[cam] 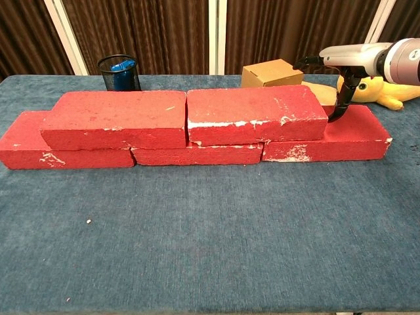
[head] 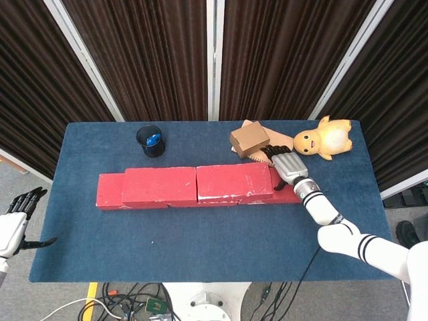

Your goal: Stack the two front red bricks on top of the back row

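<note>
Two red bricks lie end to end on top of a lower row of three. The upper left brick and the upper right brick meet near the middle. The lower right brick sticks out past them. My right hand hovers palm down over that lower brick and holds nothing. One dark finger hangs down right by the upper right brick's end; contact is unclear. My left hand hangs off the table's left front corner, fingers spread and empty.
A black mesh cup holding something blue stands at the back left. A cardboard box on a flat tan board and a yellow plush toy sit just behind my right hand. Blue cloth covers the table.
</note>
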Controlling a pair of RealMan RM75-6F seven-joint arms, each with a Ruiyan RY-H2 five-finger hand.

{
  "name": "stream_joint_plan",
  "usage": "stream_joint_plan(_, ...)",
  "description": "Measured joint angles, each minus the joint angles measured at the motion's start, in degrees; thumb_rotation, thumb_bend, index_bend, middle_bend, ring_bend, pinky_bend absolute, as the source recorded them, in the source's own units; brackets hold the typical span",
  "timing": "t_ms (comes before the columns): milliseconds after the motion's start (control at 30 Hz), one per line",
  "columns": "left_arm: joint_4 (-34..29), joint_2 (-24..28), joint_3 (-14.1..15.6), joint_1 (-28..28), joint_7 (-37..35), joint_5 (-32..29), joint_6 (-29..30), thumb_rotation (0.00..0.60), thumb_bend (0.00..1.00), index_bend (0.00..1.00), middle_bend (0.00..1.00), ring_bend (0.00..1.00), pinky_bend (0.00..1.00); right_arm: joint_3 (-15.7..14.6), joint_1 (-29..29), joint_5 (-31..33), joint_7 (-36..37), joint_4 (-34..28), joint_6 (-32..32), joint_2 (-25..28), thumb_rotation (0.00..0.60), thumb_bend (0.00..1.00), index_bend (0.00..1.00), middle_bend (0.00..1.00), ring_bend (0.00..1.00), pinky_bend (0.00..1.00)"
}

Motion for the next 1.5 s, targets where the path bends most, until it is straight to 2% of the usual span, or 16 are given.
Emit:
stream_joint_plan(1033,0.0,0.1,0.1,0.0,-0.1,0.2,0.0,0.600,0.02,0.01,0.00,0.00,0.00,0.4,0.4,-0.3,0.7,-1.1,-0.6,0.0,0.600,0.00,0.00,0.00,0.00,0.00)
stream_joint_plan(1233,-0.1,0.1,0.0,0.0,-0.1,0.1,0.1,0.600,0.02,0.01,0.00,0.00,0.00,0.3,-0.1,-0.4,0.6,-2.6,-0.2,1.5,0.600,0.00,0.00,0.00,0.00,0.00)
stream_joint_plan(1500,-0.4,0.1,-0.1,-0.1,0.5,0.0,0.1,0.600,0.02,0.01,0.00,0.00,0.00,0.2,-2.3,-1.5,1.5,-7.5,2.2,6.5,0.600,0.00,0.00,0.00,0.00,0.00)
